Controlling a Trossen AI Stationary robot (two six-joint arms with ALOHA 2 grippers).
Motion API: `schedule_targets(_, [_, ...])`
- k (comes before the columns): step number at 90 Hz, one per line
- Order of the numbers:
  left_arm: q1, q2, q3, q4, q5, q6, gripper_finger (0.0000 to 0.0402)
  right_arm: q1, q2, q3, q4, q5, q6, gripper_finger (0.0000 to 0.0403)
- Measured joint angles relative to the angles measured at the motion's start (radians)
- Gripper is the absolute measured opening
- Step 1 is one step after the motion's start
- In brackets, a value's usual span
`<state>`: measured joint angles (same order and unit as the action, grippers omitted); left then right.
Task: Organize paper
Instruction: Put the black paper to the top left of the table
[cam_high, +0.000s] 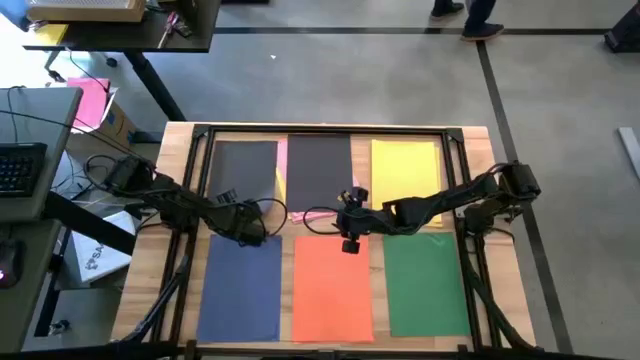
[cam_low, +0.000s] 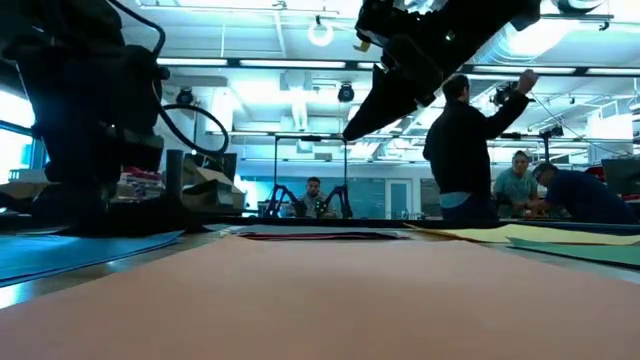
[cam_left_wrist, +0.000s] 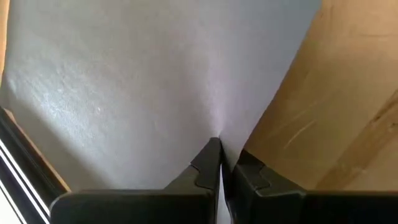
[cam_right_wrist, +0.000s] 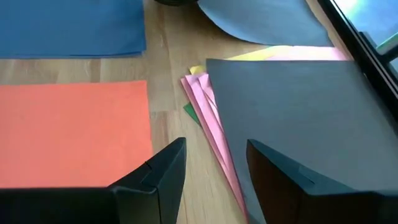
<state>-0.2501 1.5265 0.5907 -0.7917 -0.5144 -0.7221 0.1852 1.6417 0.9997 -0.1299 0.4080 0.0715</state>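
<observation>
Six paper (cam_high: 331, 290) piles, wooden table (cam_high: 478, 150)

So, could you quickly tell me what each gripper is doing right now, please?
Left gripper: shut on the edge of the thin dark grey paper sheet.
Right gripper: open, holding nothing, above the centre stack.

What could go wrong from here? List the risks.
1. The left gripper pinches only the edge of a dark grey sheet; it could crease or slip.
2. The right gripper hangs open over the middle pile, where pink sheets fan out; it might grab several or skew them.
</observation>
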Motion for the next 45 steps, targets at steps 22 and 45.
schedule_targets(22, [0.0,-0.001,0.0,0.003,-0.01,-0.011,0.0058,0.0,0.0,0.0,0.0,0.0,0.0,0.0154])
schedule_targets(45, [0.001,-0.024,0.0,-0.001,-0.007,-0.011,0.0106,0.0,0.0,0.0,0.0,0.0,0.0,0.0154])
